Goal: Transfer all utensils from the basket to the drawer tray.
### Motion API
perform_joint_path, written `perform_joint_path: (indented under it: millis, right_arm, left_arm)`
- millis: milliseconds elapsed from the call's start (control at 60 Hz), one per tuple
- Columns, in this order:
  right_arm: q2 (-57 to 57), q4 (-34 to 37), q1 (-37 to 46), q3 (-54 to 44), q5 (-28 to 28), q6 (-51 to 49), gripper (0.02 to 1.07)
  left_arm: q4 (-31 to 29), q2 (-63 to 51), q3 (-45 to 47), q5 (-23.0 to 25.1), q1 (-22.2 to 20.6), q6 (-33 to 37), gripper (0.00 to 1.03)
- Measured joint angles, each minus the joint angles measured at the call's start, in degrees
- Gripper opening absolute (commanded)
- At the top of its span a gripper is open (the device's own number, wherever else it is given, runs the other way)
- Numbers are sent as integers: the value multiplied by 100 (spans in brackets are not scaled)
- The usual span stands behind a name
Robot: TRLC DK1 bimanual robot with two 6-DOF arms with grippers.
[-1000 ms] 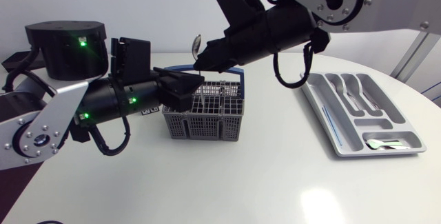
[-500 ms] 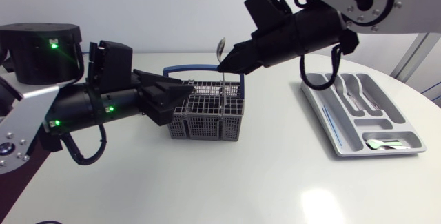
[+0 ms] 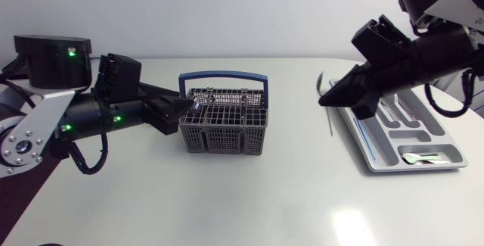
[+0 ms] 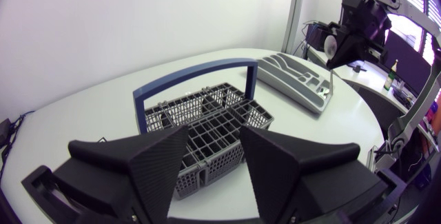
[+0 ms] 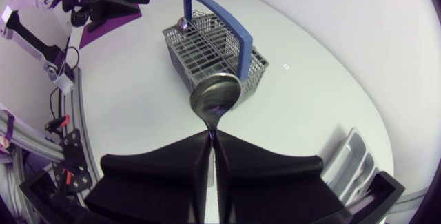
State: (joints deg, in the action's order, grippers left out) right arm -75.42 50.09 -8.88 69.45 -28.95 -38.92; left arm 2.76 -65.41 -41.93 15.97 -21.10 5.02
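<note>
Spoon looks light, stiff and slick; my right gripper pinches its thin handle between 2 fingers, where it could swivel. My left gripper gapes empty at the basket.

Wide open across the bare surface between basket and tray. Barred over the basket's top by its blue handle, crowded at one side by the left gripper; hemmed above the tray's nearer edge by right gripper and spoon.
</note>
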Motion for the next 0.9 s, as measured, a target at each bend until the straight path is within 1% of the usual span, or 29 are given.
perform_joint_path:
  millis: [167, 367, 533, 683, 900]
  right_arm:
    - [26, 210, 1021, -286, 24, -1443, 8]
    - [4, 227, 2011, -664, 302, -3077, 8]
    - [-243, 173, 2704, -874, 616, -4210, 8]
    - [-632, -400, 3289, -957, 997, -4996, 8]
    - [-1279, -1285, 3897, -1086, 1462, -5768, 8]
  left_arm:
    - [319, -422, 0, 7, 105, 229, 54]
    - [577, -905, 0, 170, 380, 291, 54]
    - [693, -1084, 0, 243, 476, 409, 54]
    - [813, -1187, 0, 310, 542, 409, 54]
    - [835, -1303, -2, 328, 564, 409, 54]
